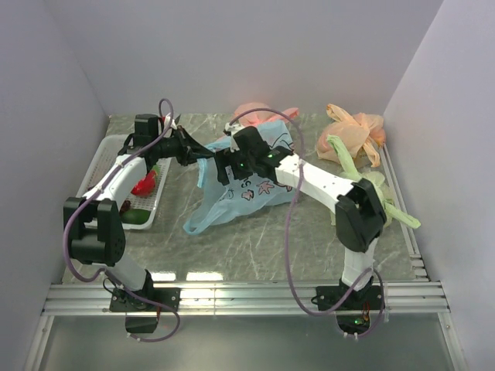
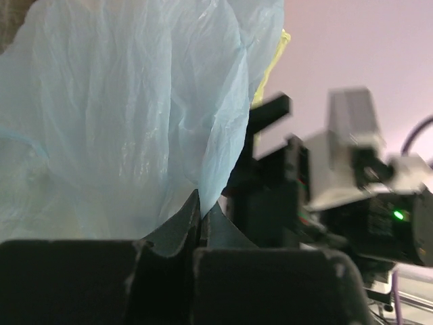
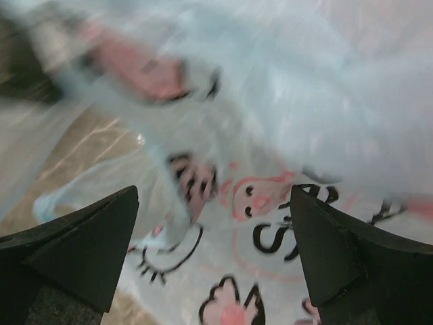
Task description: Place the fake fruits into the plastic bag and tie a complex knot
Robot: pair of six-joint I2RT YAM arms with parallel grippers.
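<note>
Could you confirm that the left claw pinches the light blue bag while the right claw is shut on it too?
No: the right wrist view shows the right claw wide open over the light blue bag. The left claw does pinch it.

On the thin translucent light blue plastic bag (image 3: 325,122) you can read a few dark letters (image 3: 270,237), including an S, near the right among pink cartoon figures. From above, the bag's marks are small, but you can make out an S.
</note>
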